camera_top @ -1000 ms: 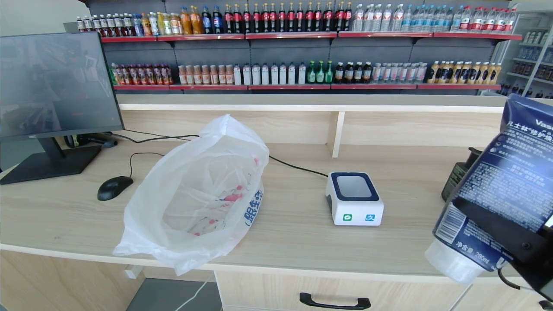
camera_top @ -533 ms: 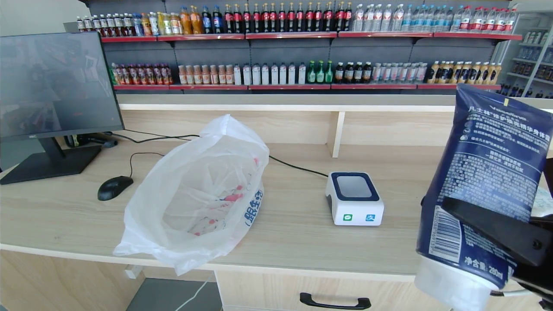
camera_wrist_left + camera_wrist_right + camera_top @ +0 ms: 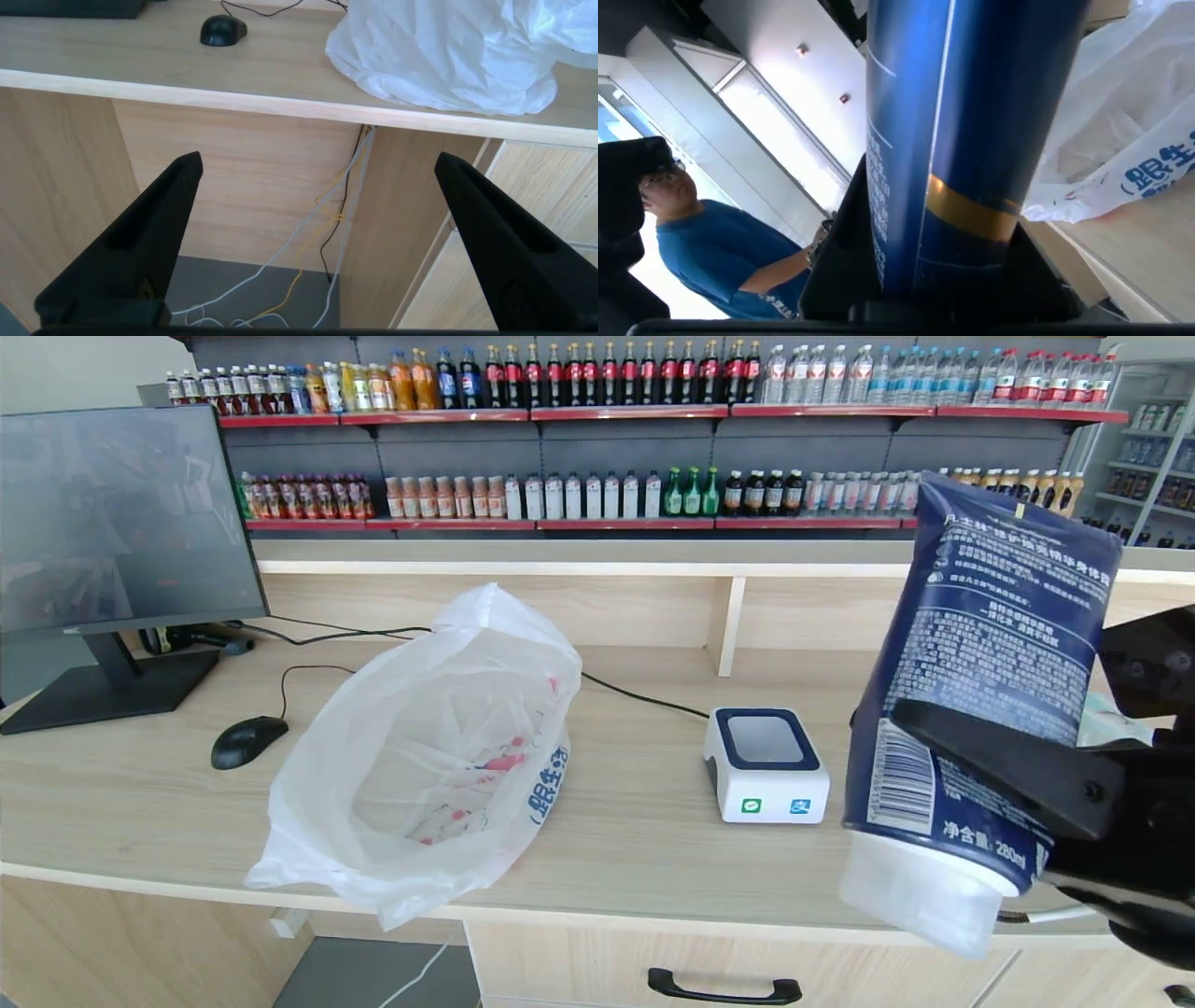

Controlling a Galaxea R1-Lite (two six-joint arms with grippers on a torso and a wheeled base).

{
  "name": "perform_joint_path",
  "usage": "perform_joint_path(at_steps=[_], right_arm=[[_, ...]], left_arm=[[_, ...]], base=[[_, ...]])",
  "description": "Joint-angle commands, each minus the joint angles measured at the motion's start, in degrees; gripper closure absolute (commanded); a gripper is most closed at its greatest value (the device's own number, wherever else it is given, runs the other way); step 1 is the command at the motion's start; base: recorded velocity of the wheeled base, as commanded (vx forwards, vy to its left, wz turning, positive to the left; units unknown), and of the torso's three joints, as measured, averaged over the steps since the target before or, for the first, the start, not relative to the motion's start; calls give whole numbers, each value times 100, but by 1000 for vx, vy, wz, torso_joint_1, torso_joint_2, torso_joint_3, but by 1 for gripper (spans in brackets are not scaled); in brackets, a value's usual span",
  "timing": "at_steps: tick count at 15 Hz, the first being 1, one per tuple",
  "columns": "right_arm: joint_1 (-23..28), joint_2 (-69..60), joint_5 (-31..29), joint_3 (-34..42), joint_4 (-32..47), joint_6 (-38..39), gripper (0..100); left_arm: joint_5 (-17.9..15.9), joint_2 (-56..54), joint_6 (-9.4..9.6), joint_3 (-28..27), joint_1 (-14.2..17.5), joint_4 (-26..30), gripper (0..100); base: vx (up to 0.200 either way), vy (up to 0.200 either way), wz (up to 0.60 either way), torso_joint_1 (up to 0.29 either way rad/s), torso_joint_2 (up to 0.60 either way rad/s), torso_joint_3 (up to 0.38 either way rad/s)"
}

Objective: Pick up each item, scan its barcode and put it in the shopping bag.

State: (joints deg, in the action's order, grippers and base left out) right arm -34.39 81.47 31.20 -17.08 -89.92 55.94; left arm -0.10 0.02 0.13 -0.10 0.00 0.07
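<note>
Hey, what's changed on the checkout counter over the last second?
The right gripper, shut on the blue tube, has carried it left toward the scanner and tipped it more upright. The shopping bag, scanner and mouse stayed put.

Left gripper (image 3: 318, 161) is showing two matte black wedge-shaped fingers (image 3: 140, 238), broad at the base and narrowing to blunt tips, with plain faces. Right gripper (image 3: 878, 714) is showing the same matte black: a flat, bar-like finger (image 3: 1008, 761) carrying one small round screw (image 3: 1088, 793), a boxy black wrist housing (image 3: 1153, 672) with round recessed fasteners behind it, and a thin pale grey cable (image 3: 1027, 917) looping out beneath.
</note>
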Motion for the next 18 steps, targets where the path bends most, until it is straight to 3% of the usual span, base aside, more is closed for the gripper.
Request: perform_joint_path(at_steps=[1,7,18], right_arm=[[-33,299,1,-735,-8,242,100],[-208,334,203,-1131,-8,312,100],[-560,141,291,-1069,-8,286,100]], left_arm=[[1,-2,4,1,0,-7,0],[1,-2,4,1,0,1,0],[1,-2,4,1,0,1,0]], base=[[0,0,0,0,0,0],[0,0,0,0,0,0],[0,0,0,0,0,0]])
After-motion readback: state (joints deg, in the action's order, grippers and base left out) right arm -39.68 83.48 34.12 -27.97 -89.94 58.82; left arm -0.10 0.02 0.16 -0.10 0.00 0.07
